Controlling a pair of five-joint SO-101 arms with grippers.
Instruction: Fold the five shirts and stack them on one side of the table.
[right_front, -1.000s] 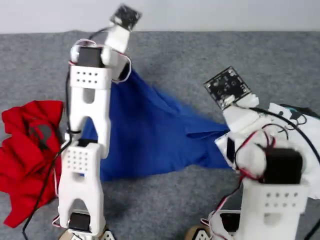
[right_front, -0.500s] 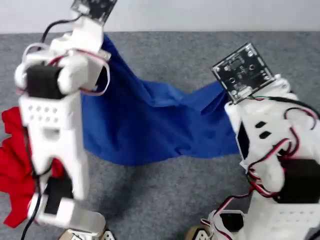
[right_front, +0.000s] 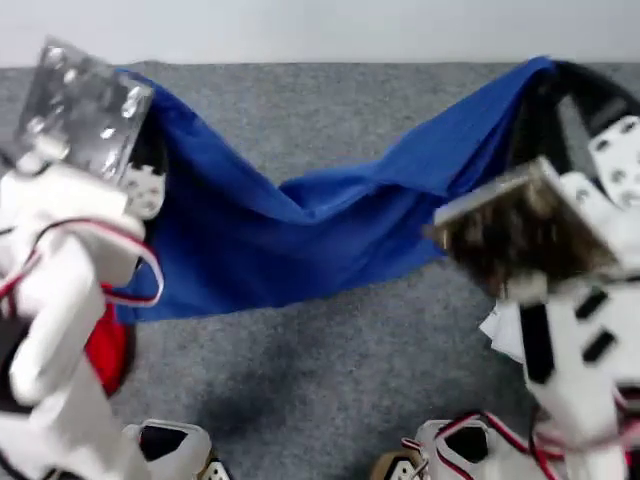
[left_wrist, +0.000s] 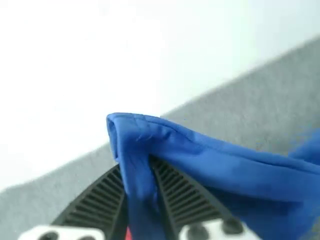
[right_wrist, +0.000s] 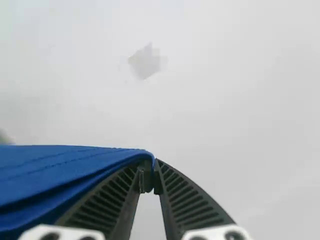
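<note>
A blue shirt (right_front: 300, 230) hangs stretched between both raised arms above the grey table (right_front: 330, 360), sagging in the middle. My left gripper (left_wrist: 142, 165) is shut on one bunched corner of the blue shirt (left_wrist: 200, 160); in the high view that corner is at the upper left by the left gripper (right_front: 150, 130). My right gripper (right_wrist: 148, 175) is shut on the other edge of the blue shirt (right_wrist: 60, 170), held high at the upper right by the right gripper (right_front: 545, 85). A red shirt (right_front: 105, 350) lies crumpled at the left, mostly hidden by the left arm.
A white garment (right_front: 500, 325) peeks out at the right behind the right arm. The grey table surface in front of the hanging shirt is bare. A pale wall (right_front: 320, 30) runs along the table's far edge.
Both arms have lifted and spread apart, raising the blue shirt off the table and stretching it out between them. The left arm now covers most of the red shirt.
</note>
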